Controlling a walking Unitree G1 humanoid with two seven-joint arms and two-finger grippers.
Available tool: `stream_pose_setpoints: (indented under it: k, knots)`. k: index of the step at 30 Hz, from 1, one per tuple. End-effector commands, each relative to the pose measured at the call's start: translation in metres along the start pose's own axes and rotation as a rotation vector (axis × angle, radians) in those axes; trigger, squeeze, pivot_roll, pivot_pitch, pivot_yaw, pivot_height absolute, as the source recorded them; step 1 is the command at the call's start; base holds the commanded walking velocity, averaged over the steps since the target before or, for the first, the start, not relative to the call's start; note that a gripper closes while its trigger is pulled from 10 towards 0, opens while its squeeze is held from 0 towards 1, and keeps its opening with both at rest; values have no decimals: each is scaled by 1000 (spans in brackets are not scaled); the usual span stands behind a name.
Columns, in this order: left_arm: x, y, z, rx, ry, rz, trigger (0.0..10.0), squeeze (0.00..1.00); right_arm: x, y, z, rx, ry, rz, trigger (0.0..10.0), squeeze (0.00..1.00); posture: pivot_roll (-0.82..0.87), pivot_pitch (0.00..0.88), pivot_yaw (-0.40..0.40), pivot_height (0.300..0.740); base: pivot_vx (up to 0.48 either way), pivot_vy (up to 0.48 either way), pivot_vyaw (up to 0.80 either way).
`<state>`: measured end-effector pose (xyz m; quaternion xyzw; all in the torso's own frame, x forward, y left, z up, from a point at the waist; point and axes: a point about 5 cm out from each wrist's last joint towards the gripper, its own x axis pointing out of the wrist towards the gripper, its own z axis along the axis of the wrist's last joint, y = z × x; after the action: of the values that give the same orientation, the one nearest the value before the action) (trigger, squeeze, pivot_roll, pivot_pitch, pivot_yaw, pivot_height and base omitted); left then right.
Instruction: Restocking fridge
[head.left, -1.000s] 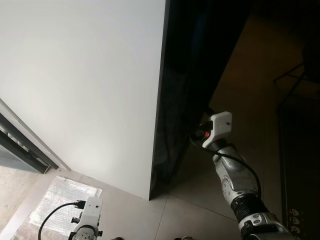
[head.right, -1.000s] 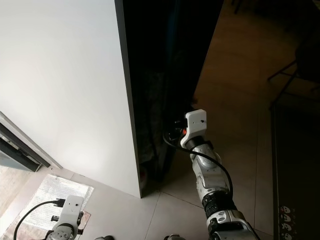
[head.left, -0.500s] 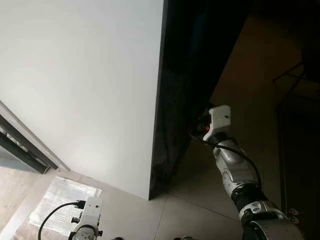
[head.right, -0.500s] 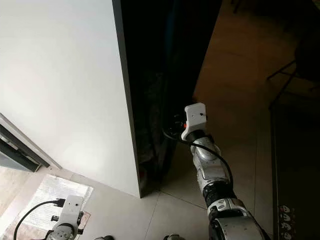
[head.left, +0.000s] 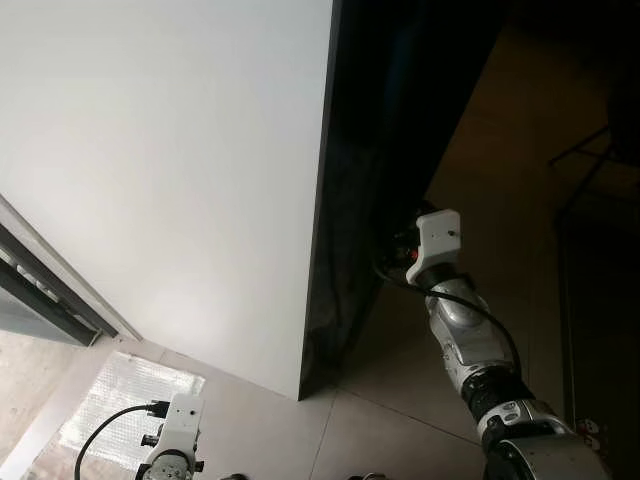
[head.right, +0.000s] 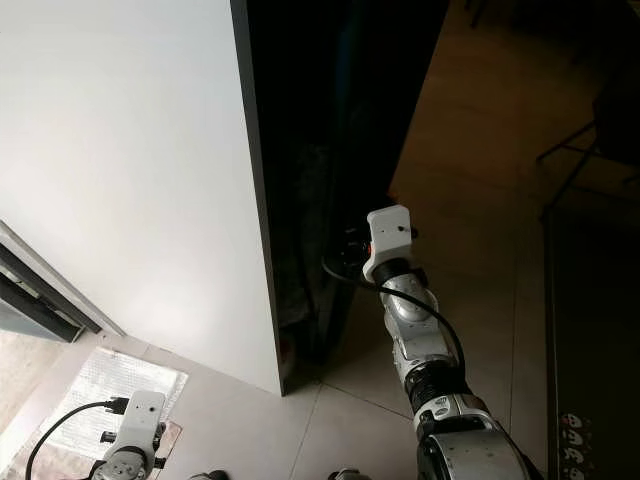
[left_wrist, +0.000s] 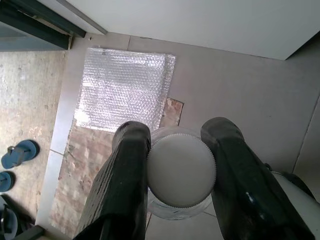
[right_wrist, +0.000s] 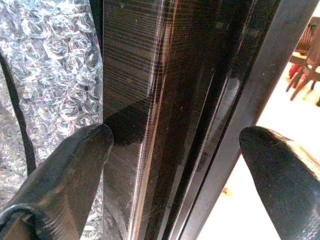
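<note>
The fridge is a tall cabinet with a white side (head.left: 180, 170) and a dark front (head.left: 370, 150). My right arm reaches to the dark door's edge, its wrist (head.left: 435, 240) close against it. In the right wrist view the right gripper (right_wrist: 175, 145) is open, one finger (right_wrist: 65, 170) on each side of the dark door edge (right_wrist: 200, 125). Well above the floor, my left gripper (left_wrist: 181, 150) is shut on a clear jar with a ribbed white lid (left_wrist: 181, 170). The left wrist (head.left: 178, 425) shows at the bottom of the left eye view.
A sheet of bubble wrap (head.left: 125, 410) lies on the tiled floor left of the fridge, beside a dark sliding-door track (head.left: 40, 290). Blue sandals (left_wrist: 17, 152) lie beyond it. A dark chair frame (head.left: 590, 150) and a dark mat (head.left: 600, 330) are to the right.
My right wrist has moved a little closer to the fridge's dark door edge. The left arm with the jar has stayed put.
</note>
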<state>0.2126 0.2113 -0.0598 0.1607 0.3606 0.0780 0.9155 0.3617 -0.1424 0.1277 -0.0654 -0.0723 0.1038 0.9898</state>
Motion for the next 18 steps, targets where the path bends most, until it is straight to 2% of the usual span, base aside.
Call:
stream_pose_setpoints:
  k: [1, 2, 4, 13, 14, 15, 17, 18]
  knots:
    - [-2, 2, -10, -9, 41, 12, 10000, 0, -9, -24, -6, -3, 10, -131, 10000, 0, -104, 174, -48, 740, 0, 0, 0]
    - [-3, 1, -11, -9, 43, 10, 10000, 0, -15, -30, -9, -8, 7, -184, 10000, 0, -105, 175, -48, 740, 0, 0, 0]
    - [-3, 1, -11, -8, 43, 9, 10000, 0, -18, -32, -11, -11, 5, -208, 10000, 0, -107, 177, -47, 740, 0, 0, 0]
    - [-3, 1, -11, -9, 43, 9, 10000, 0, -19, -32, -12, -19, 3, -220, 10000, 0, -107, 177, -47, 740, 0, 0, 0]
    - [-3, 2, -12, -5, 44, 10, 10000, 0, -31, -35, -23, -28, 31, -256, 10000, 0, -108, 181, -42, 740, 0, 0, 0]
    - [-3, 2, -12, -5, 44, 10, 10000, 0, -31, -35, -23, -28, 31, -256, 10000, 0, -108, 181, -42, 740, 0, 0, 0]
    - [-3, 2, -12, 1, 46, 10, 10000, 0, -54, -39, -42, -42, 87, -320, 10000, 0, -111, 181, -41, 740, 0, 0, 0]
    - [-3, 2, -12, 2, 47, 9, 10000, 0, -55, -39, -44, -38, 95, -327, 10000, 0, -111, 181, -41, 740, 0, 0, 0]
